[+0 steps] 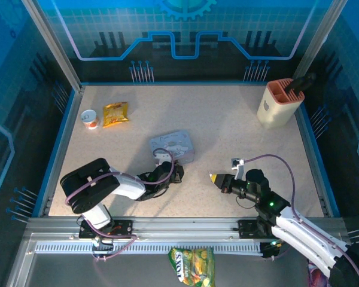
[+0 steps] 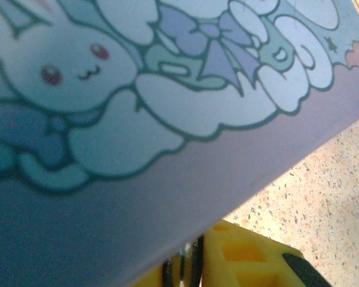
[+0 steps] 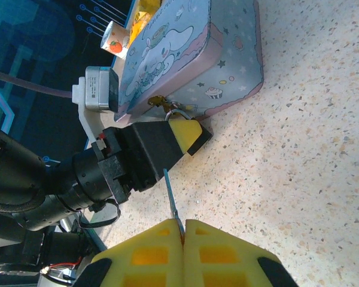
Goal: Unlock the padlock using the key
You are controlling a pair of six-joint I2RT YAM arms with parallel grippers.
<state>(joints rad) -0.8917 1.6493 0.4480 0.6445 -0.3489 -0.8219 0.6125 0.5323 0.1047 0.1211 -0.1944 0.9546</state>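
Right wrist view: right pincer (image 3: 183, 223) clamps the key (image 3: 170, 197), thin, stiff, likely slippery, so grip its head; left pincer (image 3: 184, 135) unclear.

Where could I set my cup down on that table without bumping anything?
Widest bare patch: between the tin and the beige holder. The far middle, between the snack packet and the holder, is free too. Crowded: the near middle, where the left gripper and right gripper sit by the tin.
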